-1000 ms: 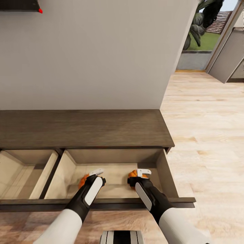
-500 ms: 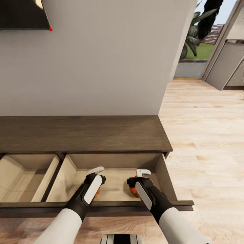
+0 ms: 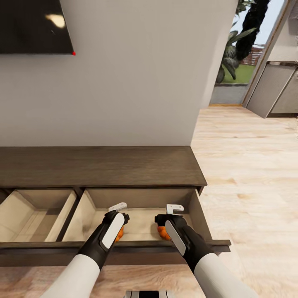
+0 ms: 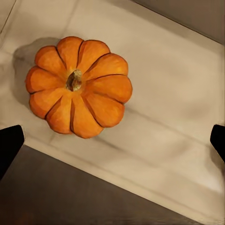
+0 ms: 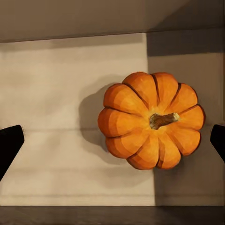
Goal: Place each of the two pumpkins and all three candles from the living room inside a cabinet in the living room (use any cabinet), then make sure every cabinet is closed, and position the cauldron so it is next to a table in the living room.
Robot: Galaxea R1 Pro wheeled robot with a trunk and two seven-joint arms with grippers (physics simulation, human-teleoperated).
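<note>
Two orange ribbed pumpkins lie on the pale floor of the cabinet's (image 3: 103, 165) open right-hand drawer (image 3: 200, 217). One pumpkin (image 4: 77, 86) sits below my left gripper (image 4: 114, 143), whose dark fingertips (image 4: 9, 145) stand wide apart and touch nothing. The other pumpkin (image 5: 151, 126) rests under my right gripper (image 5: 114, 140), also open and clear of it. In the head view the left gripper (image 3: 117, 207) and right gripper (image 3: 174, 209) hover over the drawer, with a sliver of each pumpkin (image 3: 119, 235) (image 3: 162, 233) peeking out beside the wrists.
A second open drawer (image 3: 37, 215) stands to the left, nothing in the part I see. A dark TV (image 3: 33, 25) hangs on the wall above. Light wood floor (image 3: 248, 186) stretches right toward a doorway with plants (image 3: 234, 58) and grey cupboards (image 3: 277, 89).
Both pumpkins have left the grippers and dropped to the drawer floor, and the fingers have opened. The head camera has tilted up, bringing the TV into view.
</note>
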